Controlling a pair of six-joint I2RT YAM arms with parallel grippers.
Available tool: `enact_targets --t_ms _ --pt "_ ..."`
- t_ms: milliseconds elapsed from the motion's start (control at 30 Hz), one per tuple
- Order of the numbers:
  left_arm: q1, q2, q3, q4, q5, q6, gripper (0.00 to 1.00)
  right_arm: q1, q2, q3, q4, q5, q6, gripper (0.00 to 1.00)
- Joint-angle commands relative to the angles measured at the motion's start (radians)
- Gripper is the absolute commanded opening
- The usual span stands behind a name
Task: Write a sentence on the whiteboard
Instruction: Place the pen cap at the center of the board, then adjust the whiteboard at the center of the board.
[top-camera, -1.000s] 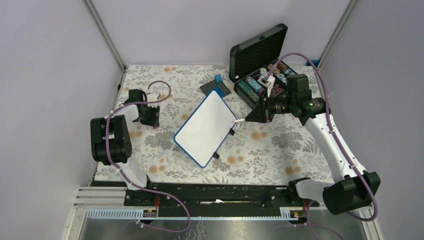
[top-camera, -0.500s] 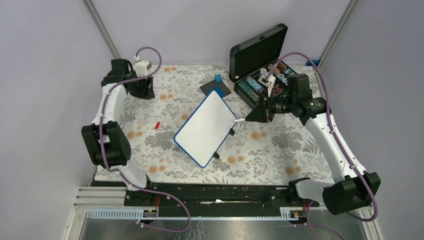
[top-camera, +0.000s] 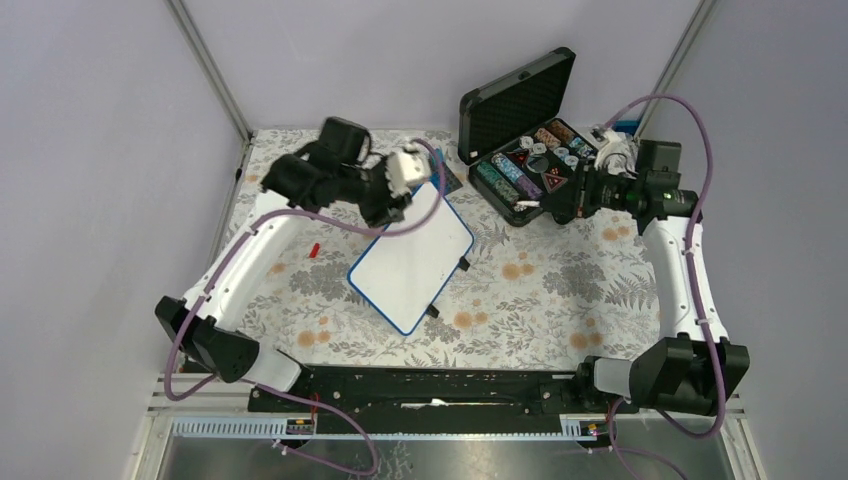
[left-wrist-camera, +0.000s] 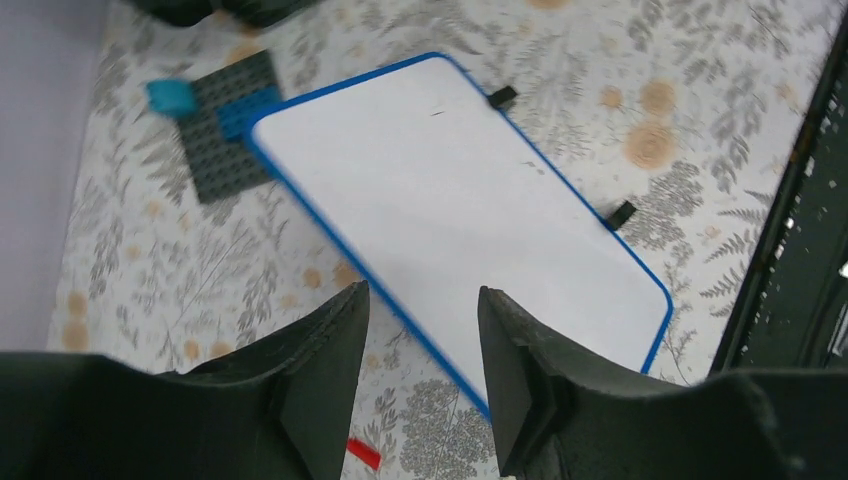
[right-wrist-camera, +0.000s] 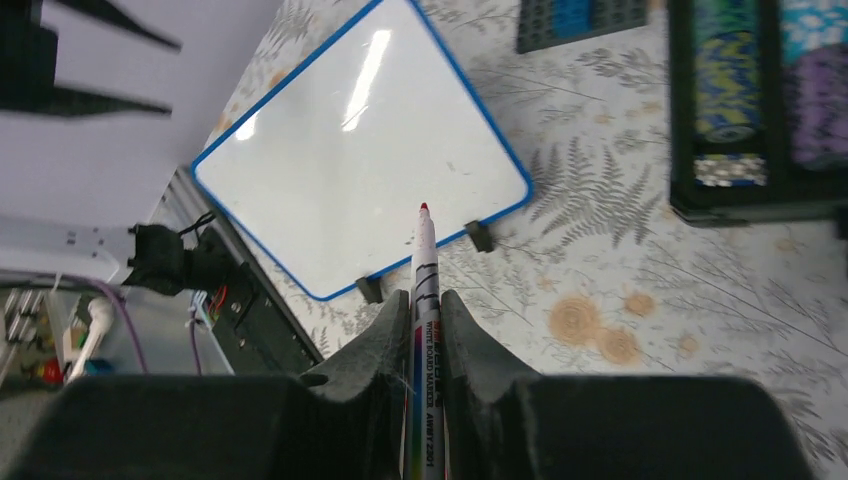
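Two claws: left claw (left-wrist-camera: 422, 300) spread above one whiteboard (left-wrist-camera: 450, 190), right claw (right-wrist-camera: 425, 300) pinching one marker (right-wrist-camera: 424, 250).

part of the upper left edge of the whiteboard (top-camera: 410, 265) hidden under the left gripper (top-camera: 388, 205). blurred in the left wrist view: blue brick (left-wrist-camera: 172, 97). marker (right-wrist-camera: 425, 300) barrel cut off at the bottom edge. faint specks on the board, too small to read.

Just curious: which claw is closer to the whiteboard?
Left. The left claw hovers over the whiteboard at its far corner; the right claw, gripping a marker, is beside the case.
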Motion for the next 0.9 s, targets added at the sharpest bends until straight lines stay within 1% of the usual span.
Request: enact_targets --t_ms 0,33,67,133,167,200,267,433,567,633,733,867 --pt "-0.198 0.057 0.007 -0.061 -0.141 0.075 0.50 -0.087 -0.015 -0.037 0.073 0.006 0.047 0.00" --pt "-0.268 0.075 -0.008 -0.060 -0.160 0.078 0.50 -0.104 -0.020 -0.050 0.084 0.000 0.053 0.00" --pt "-0.300 0.094 -0.028 -0.058 -0.180 0.086 0.50 -0.119 -0.026 -0.061 0.094 -0.006 0.059 0.00" --pt "-0.417 0.128 -0.083 -0.021 -0.239 0.104 0.49 -0.144 -0.040 -0.078 0.108 -0.019 0.067 0.00" --pt "-0.456 0.143 -0.110 -0.003 -0.269 0.115 0.48 -0.154 -0.049 -0.087 0.113 -0.025 0.069 0.00" --pt "-0.490 0.164 -0.135 0.016 -0.291 0.129 0.44 -0.162 -0.060 -0.099 0.126 -0.031 0.075 0.00" --pt "-0.532 0.201 -0.168 0.045 -0.317 0.149 0.40 -0.176 -0.082 -0.121 0.160 -0.038 0.087 0.00" --pt "-0.594 0.272 -0.213 0.078 -0.327 0.201 0.38 -0.190 -0.091 -0.151 0.232 -0.067 0.171 0.00" --pt "-0.625 0.308 -0.252 0.097 -0.362 0.221 0.38 -0.197 -0.096 -0.165 0.264 -0.080 0.189 0.00" --pt "-0.630 0.323 -0.272 0.098 -0.366 0.221 0.40 -0.201 -0.108 -0.171 0.275 -0.076 0.190 0.00" --pt "-0.633 0.324 -0.327 0.136 -0.366 0.217 0.45 -0.204 -0.114 -0.177 0.291 -0.084 0.201 0.00" --pt "-0.637 0.326 -0.385 0.199 -0.388 0.212 0.44 -0.206 -0.112 -0.195 0.333 -0.097 0.236 0.00"
